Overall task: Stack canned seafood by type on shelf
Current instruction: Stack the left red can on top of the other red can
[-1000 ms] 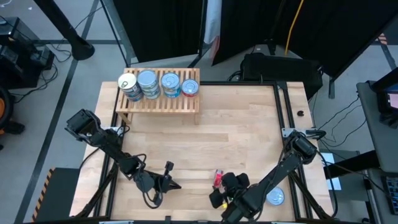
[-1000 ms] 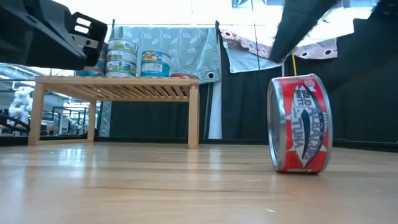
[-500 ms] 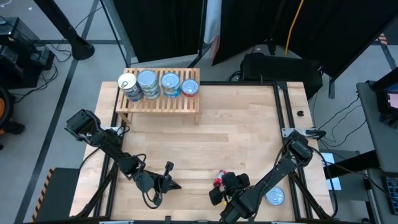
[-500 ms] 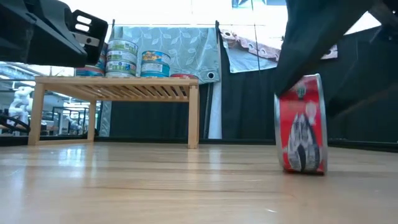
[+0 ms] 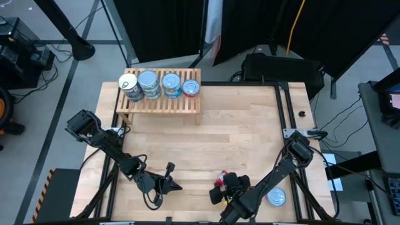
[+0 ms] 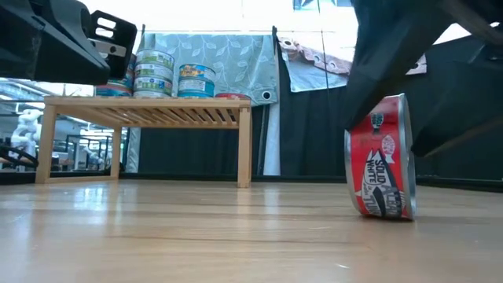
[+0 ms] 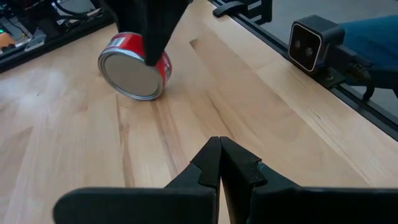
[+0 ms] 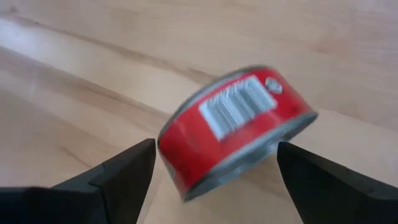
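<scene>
Red tin (image 8: 233, 130) on its edge on desk, looks rigid, slick, prone to roll; right gripper (image 8: 214, 177) wide open astride it, empty; grab across flat faces; left gripper (image 7: 219, 163) closed, idle

The can (image 6: 383, 157) near the front edge of the table has a bright red side label with white lettering, a white barcode patch and a plain silver end. On the pale wood slat shelf (image 5: 160, 100) at the far left, the stacked cans (image 5: 149, 84) show silvery-blue tops with blue and green labels, and the rightmost can (image 5: 191, 88) is red. Both grippers are black, and the table (image 5: 237, 125) is light wood.
</scene>
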Controlling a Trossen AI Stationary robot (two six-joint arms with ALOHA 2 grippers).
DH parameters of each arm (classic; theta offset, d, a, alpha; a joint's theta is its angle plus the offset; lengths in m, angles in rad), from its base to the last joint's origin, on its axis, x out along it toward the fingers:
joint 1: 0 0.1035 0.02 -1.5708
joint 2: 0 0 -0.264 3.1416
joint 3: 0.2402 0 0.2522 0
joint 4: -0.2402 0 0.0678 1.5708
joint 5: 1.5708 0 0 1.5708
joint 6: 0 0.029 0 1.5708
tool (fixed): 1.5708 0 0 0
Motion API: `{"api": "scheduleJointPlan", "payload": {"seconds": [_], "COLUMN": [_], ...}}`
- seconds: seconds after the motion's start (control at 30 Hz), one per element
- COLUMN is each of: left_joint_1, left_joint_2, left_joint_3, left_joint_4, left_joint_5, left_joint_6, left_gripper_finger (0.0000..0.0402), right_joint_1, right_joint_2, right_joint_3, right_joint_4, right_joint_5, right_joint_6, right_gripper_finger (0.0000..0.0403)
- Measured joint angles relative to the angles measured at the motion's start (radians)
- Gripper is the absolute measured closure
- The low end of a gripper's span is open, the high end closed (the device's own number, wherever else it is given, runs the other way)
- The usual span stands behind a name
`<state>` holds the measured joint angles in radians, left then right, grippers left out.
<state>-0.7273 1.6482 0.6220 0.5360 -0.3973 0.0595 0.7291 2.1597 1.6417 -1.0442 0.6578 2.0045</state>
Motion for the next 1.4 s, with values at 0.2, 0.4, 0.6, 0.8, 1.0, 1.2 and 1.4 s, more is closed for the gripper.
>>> {"api": "scheduleJointPlan", "payload": {"seconds": [0.2,0.4,0.6,0.8,1.0,1.2,1.4], "left_joint_1": [-0.001,-0.002,-0.002,-0.002,-0.002,-0.002,-0.002], "left_joint_2": [0.000,0.000,0.000,0.000,0.000,0.000,0.000], "left_joint_3": [0.000,0.000,0.000,0.000,0.000,0.000,0.000], "left_joint_4": [-0.001,-0.002,-0.001,0.004,0.005,0.005,0.005], "left_joint_5": [0.000,0.000,0.000,0.000,0.000,-0.001,-0.004], "left_joint_6": [0.001,0.001,0.001,0.001,0.000,-0.001,-0.002], "left_gripper_finger": [0.0391,0.0391,0.0391,0.0391,0.0391,0.0391,0.0391], "right_joint_1": [-0.024,-0.020,-0.004,-0.017,-0.040,-0.041,-0.040], "right_joint_2": [0.000,-0.001,-0.001,-0.001,-0.001,-0.001,-0.002], "right_joint_3": [0.000,0.000,0.000,0.000,0.000,0.000,0.001], "right_joint_4": [-0.033,-0.127,-0.196,-0.211,-0.209,-0.204,-0.200], "right_joint_5": [-0.019,-0.111,-0.115,-0.067,-0.054,-0.120,-0.166], "right_joint_6": [-0.047,-0.031,-0.013,-0.135,-0.205,-0.204,-0.242], "right_gripper_finger": [0.0076,0.0076,0.0076,0.0078,0.0117,0.0193,0.0261]}}
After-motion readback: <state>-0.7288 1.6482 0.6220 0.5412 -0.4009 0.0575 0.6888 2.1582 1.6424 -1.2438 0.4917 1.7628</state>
